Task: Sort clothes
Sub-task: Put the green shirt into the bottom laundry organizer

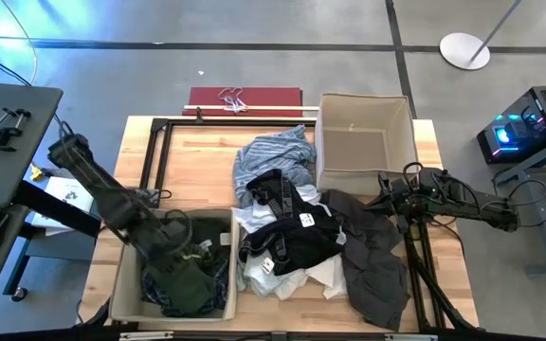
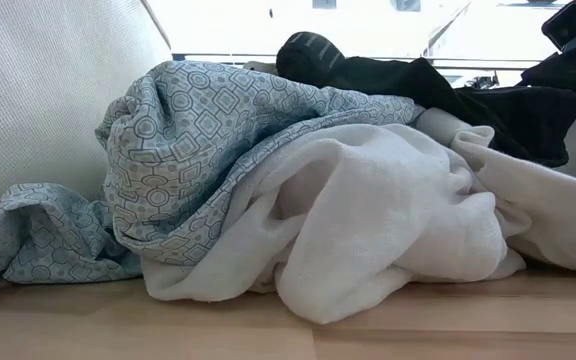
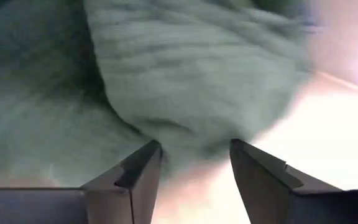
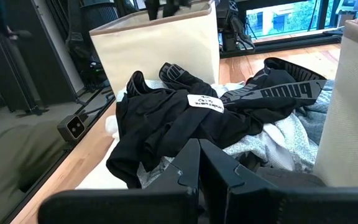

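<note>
Reaching into the near-left beige box (image 1: 121, 284), the left gripper (image 3: 194, 163) hangs with fingers parted over a dark green top (image 1: 183, 284), holding nothing.
Clothes (image 1: 292, 227) lie heaped mid-table on the pale wood table (image 1: 197, 166), beside a second box (image 1: 415, 142); the right gripper (image 4: 199, 163) waits clenched at the table's right side. Grey concrete floor (image 1: 254, 57) surrounds the table.

my desk (image 1: 197, 156) carries two beige fabric boxes (image 1: 366, 142), a black frame (image 1: 159, 142), and a clothes heap (image 1: 292, 227), perhaps overlapping its edge.
</note>
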{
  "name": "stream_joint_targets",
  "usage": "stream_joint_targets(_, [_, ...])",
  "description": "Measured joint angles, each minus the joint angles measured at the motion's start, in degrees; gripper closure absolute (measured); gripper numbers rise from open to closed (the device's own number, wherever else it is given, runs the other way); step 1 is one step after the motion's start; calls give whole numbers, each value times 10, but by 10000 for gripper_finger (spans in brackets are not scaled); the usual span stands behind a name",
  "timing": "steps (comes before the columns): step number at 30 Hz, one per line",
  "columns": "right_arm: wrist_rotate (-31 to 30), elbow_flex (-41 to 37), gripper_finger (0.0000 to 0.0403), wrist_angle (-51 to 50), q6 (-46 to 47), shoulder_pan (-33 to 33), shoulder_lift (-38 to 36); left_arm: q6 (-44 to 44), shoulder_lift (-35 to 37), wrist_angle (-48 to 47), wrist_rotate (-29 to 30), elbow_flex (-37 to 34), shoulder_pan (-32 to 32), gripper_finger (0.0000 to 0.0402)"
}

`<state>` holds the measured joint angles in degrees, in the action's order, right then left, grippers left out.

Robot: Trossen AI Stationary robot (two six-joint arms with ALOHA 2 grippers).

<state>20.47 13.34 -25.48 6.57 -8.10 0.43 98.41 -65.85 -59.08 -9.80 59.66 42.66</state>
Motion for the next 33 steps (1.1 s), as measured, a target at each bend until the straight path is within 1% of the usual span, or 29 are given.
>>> stream_joint_targets(2, [0,0,402,0,0,0,0,1,13,-23,28,32,5,215])
stream_joint_targets(4, [0,0,402,0,0,0,0,-12,16,-58,70,64,7,220])
stream_joint_targets(6, [0,0,402,0,0,0,0,-48,15,-94,147,85,8,227])
stream_joint_targets(8, [0,0,402,0,0,0,0,-98,14,-105,240,87,9,234])
stream_joint_targets(10, [0,0,402,0,0,0,0,-132,9,-99,327,75,9,241])
stream_joint_targets(11, [0,0,402,0,0,0,0,-143,5,-91,349,65,8,243])
stream_joint_targets(12, [0,0,402,0,0,0,0,-152,0,-80,355,54,8,246])
stream_joint_targets(14, [0,0,402,0,0,0,0,-167,-19,-57,342,26,8,252])
stream_joint_targets(17, [0,0,402,0,0,0,0,-161,-55,-5,300,-24,10,261])
stream_joint_targets(19, [0,0,402,0,0,0,0,-154,-88,45,249,-57,10,268])
stream_joint_targets(22, [0,0,402,0,0,0,0,-160,-148,111,147,-89,12,277])
stream_joint_targets(24, [0,0,402,0,0,0,0,-159,-184,131,91,-94,21,283])
stream_joint_targets(25, [0,0,402,0,0,0,0,-156,-199,133,74,-93,25,285])
stream_joint_targets(27, [0,0,402,0,0,0,0,-145,-217,130,52,-88,36,289])
stream_joint_targets(30, [0,0,402,0,0,0,0,-130,-217,123,39,-72,51,291])
stream_joint_targets(33, [0,0,402,0,0,0,0,-115,-194,102,60,-40,57,292])
